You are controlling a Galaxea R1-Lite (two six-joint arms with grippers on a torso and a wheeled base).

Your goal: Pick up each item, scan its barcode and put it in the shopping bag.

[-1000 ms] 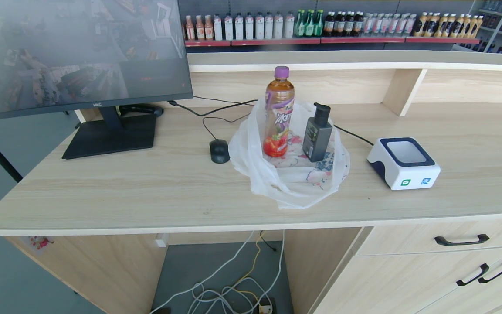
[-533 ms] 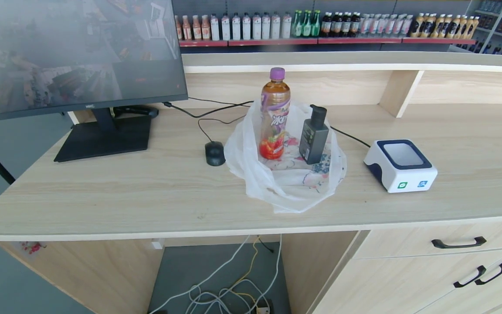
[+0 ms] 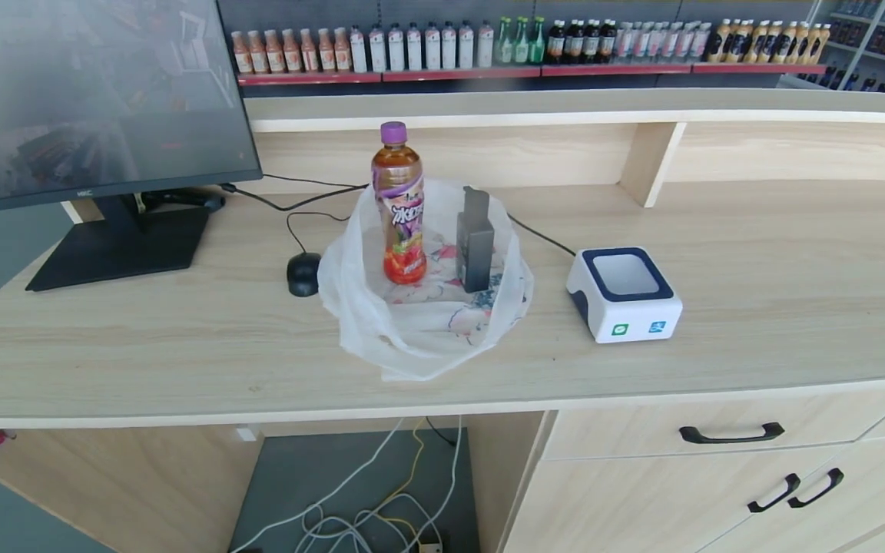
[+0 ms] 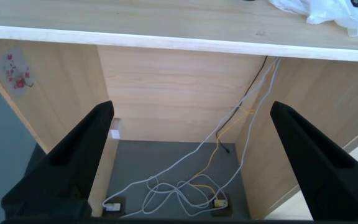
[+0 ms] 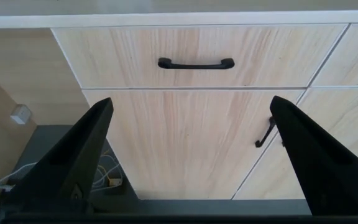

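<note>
Tea bottle (image 3: 399, 207), pump bottle (image 3: 475, 244): standing upright in the shopping bag (image 3: 358, 311) on the desk (image 3: 757, 253)
Scanner (image 3: 623, 296): sitting beside the bag
Left gripper (image 4: 191, 109): fingers gaping, holding nothing
Right gripper (image 5: 191, 102): fingers gaping, holding nothing

We hold our black two-fingered left gripper (image 4: 191, 107) low, beneath the level of the worktop's front edge and aimed at the space under it, with its tapered fingers (image 4: 79, 152) spread wide apart. Our black two-fingered right gripper (image 5: 191, 101) sits just as low and level, its fingers (image 5: 319, 162) likewise parted wide.
</note>
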